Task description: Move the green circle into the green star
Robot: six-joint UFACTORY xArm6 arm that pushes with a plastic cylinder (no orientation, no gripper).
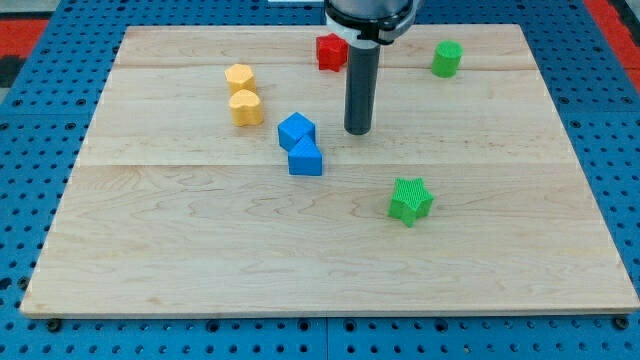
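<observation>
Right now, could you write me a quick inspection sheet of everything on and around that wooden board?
Surface: pale wooden board made of joined planks, lying flat.
Job's things: green circle near the view's top right; green star right of centre, well apart from it.
Clutter: red block at the top; two yellow blocks one behind the other; two blue blocks touching.
Grippers: none; my tip rests just right of the blue blocks, touching no block.
Cables: nothing seen.
Surroundings: blue perforated base; red patches at the top corners.
</observation>
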